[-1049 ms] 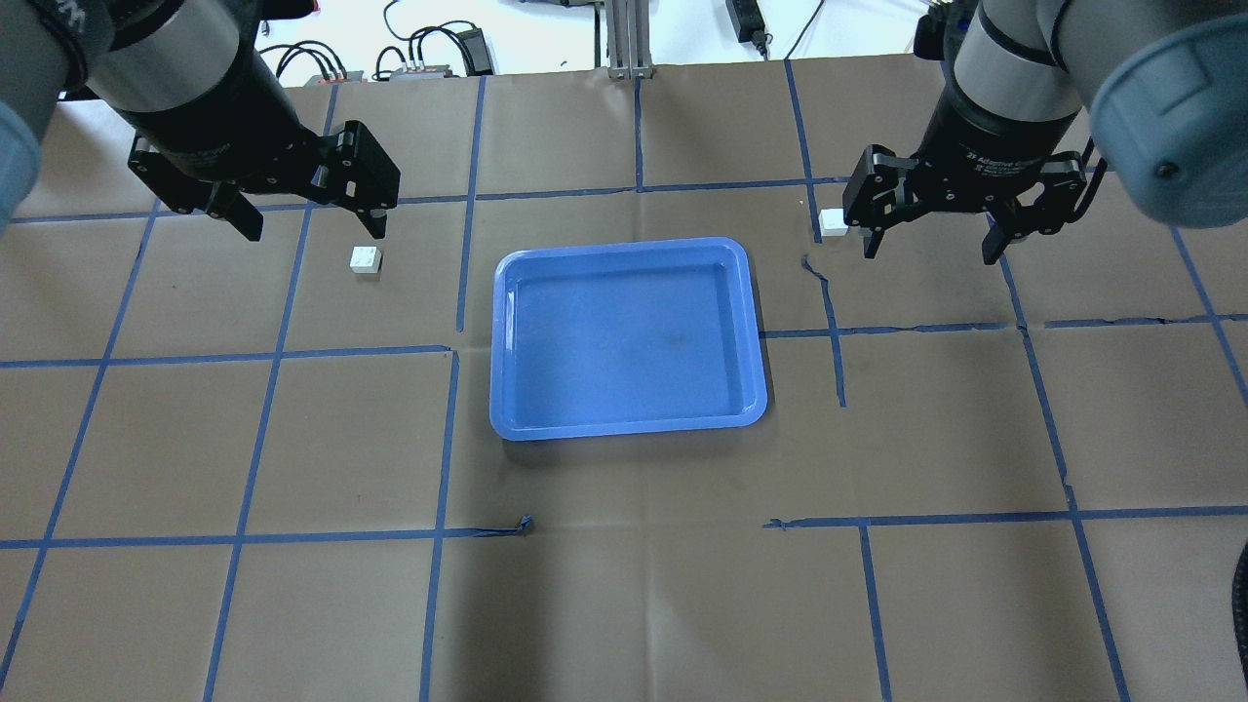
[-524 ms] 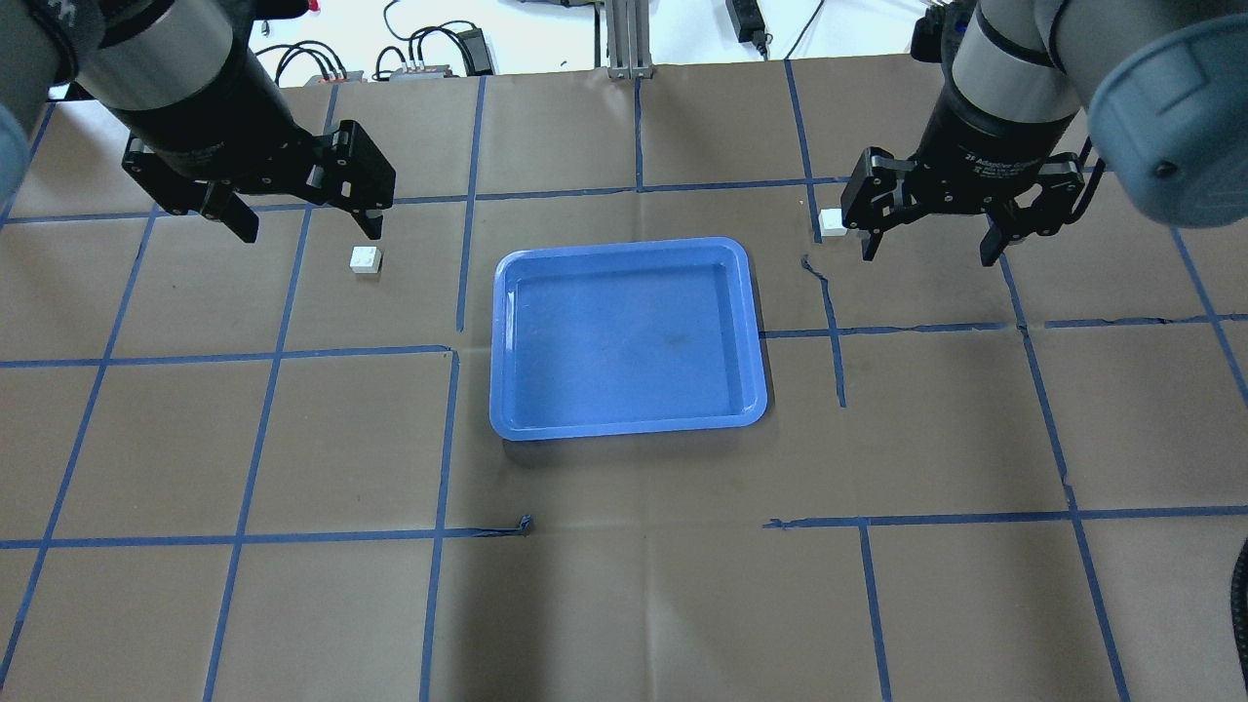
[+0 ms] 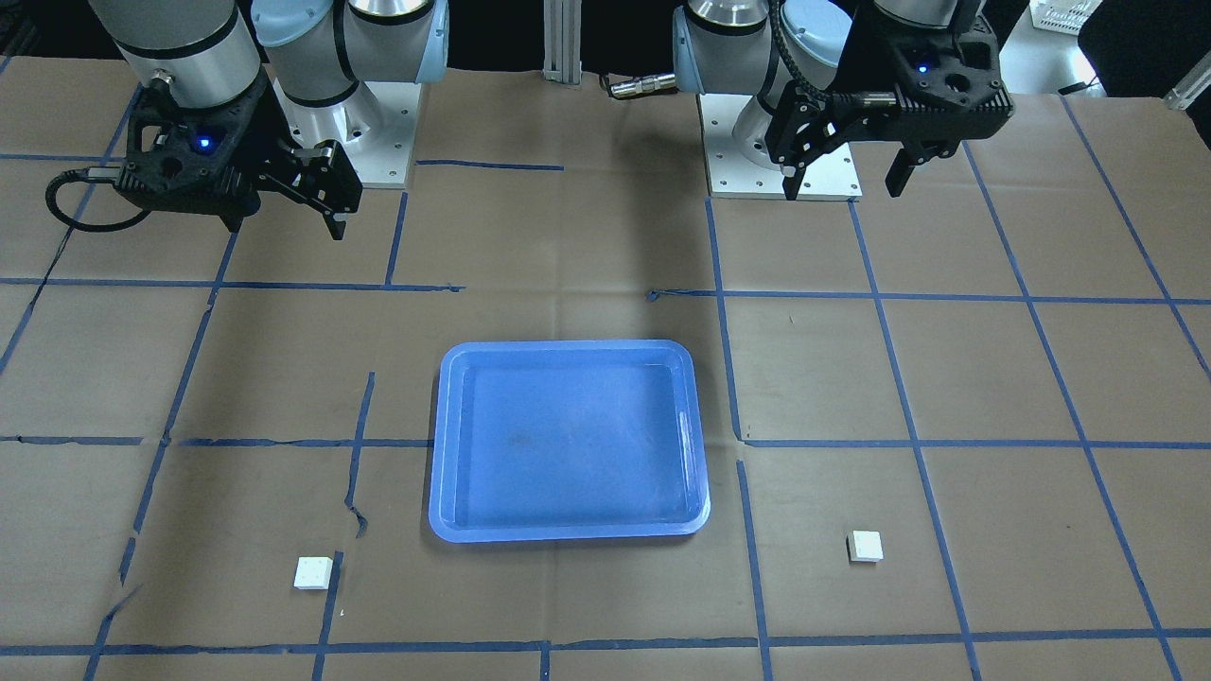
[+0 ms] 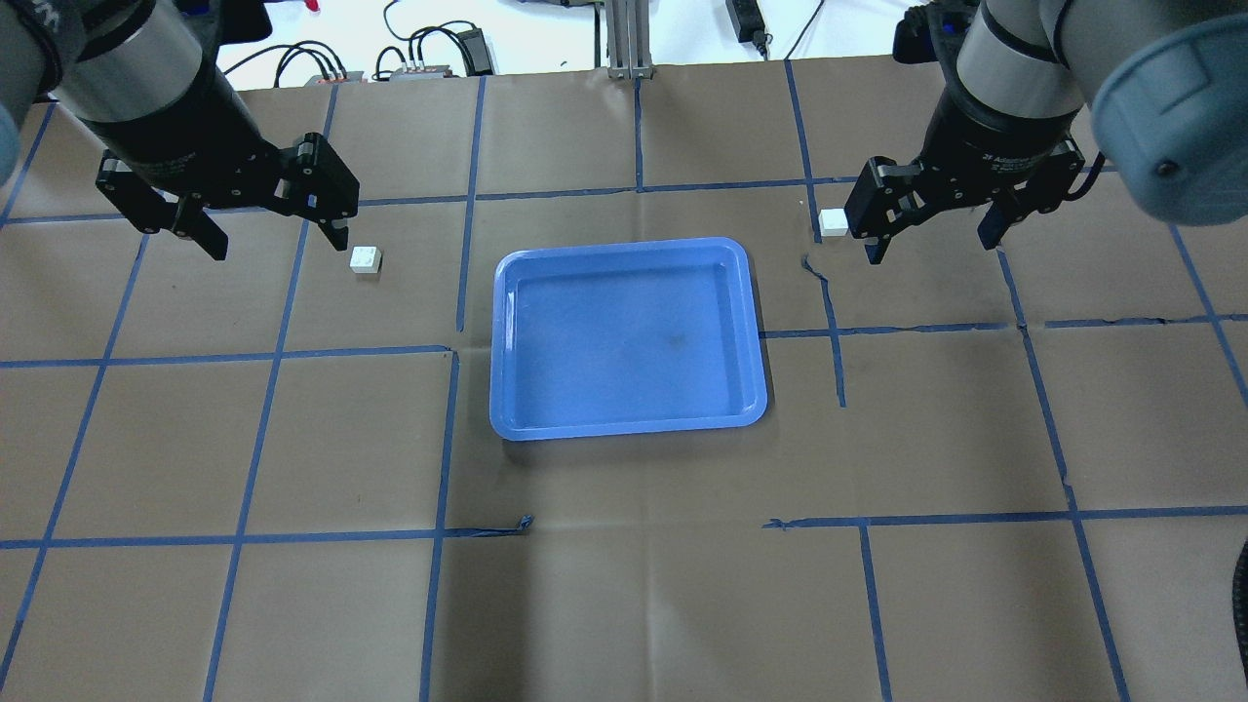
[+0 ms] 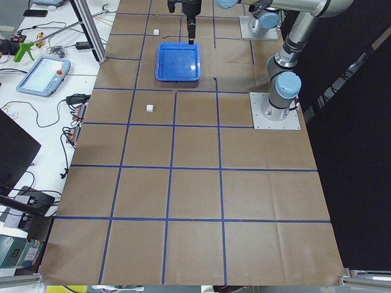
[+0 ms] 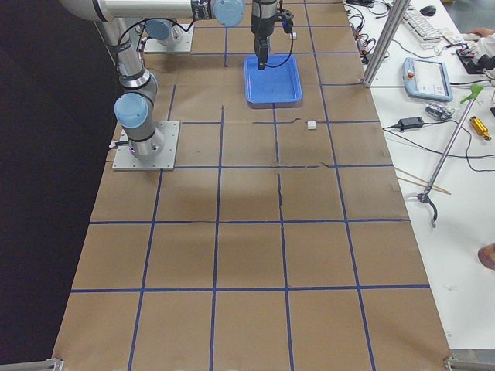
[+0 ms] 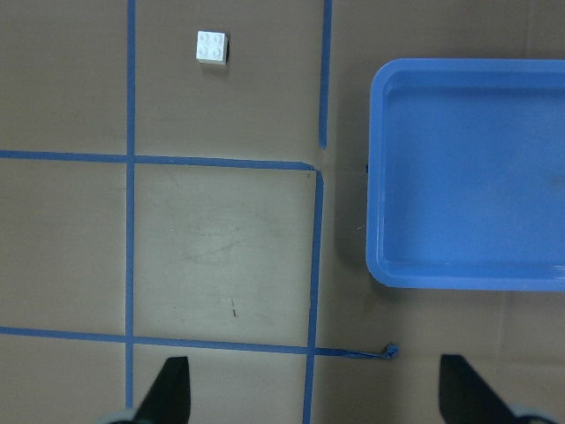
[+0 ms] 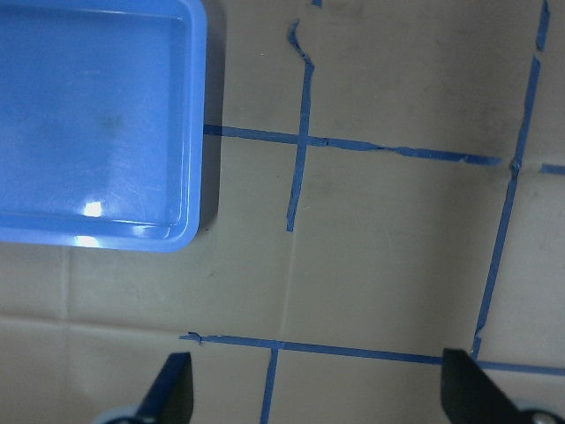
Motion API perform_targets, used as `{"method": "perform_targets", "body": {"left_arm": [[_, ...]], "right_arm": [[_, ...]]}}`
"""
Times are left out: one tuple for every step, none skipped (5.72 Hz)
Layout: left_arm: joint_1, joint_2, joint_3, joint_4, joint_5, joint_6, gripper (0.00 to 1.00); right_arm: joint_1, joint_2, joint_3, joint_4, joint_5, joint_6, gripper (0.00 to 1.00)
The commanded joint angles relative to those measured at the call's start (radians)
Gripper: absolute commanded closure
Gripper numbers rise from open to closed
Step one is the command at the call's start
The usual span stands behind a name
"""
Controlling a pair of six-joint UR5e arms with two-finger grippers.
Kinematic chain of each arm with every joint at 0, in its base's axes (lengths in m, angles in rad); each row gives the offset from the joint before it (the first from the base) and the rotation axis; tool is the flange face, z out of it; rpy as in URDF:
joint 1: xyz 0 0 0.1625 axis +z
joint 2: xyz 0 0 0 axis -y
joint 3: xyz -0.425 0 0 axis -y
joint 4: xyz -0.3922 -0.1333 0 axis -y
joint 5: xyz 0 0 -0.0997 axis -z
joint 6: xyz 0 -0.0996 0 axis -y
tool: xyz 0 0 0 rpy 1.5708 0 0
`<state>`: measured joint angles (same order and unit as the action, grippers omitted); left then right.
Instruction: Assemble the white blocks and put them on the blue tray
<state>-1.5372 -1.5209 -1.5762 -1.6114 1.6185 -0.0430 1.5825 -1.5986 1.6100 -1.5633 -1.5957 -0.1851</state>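
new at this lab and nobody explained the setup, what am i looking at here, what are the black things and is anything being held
It is a robot with two arms at a table covered in brown paper with blue tape lines. Each arm ends in a black two-finger claw. Two pictures look down from above, one from behind the robot and one facing it, so the sides swap. Two are taken from the table's ends. Two come from cameras on the wrists, looking down past the fingertips. On the paper lie a blue tray and two small white blocks, one on each side of the tray, both outside it. The left claw and the right claw hang open above the table and hold nothing.
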Motion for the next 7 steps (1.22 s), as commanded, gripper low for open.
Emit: {"method": "perform_targets", "body": {"left_arm": [[0.015, -0.094, -0.072, 0.177, 0.004, 0.046, 0.01], [0.026, -0.157, -0.082, 0.277, 0.003, 0.061, 0.01], [0.066, -0.238, -0.055, 0.3, 0.004, 0.112, 0.01], [0.136, -0.331, -0.05, 0.327, 0.003, 0.23, 0.01], [0.152, -0.414, -0.027, 0.446, -0.009, 0.256, 0.01], [0.154, -0.491, 0.04, 0.452, -0.008, 0.255, 0.01], [0.154, -0.574, 0.089, 0.464, -0.008, 0.252, 0.01]], "right_arm": [[-0.002, -0.003, -0.004, -0.003, -0.001, -0.326, 0.0], [-0.001, 0.002, 0.002, -0.038, -0.004, -0.437, 0.0], [-0.001, 0.025, 0.002, -0.07, -0.003, -0.524, 0.0], [-0.002, 0.073, -0.013, -0.098, 0.002, -0.662, 0.0], [-0.006, 0.118, -0.031, -0.206, 0.003, -0.815, 0.0], [-0.009, 0.158, -0.063, -0.21, 0.011, -0.943, 0.0], [-0.028, 0.208, -0.118, -0.201, 0.045, -1.068, 0.0]]}}
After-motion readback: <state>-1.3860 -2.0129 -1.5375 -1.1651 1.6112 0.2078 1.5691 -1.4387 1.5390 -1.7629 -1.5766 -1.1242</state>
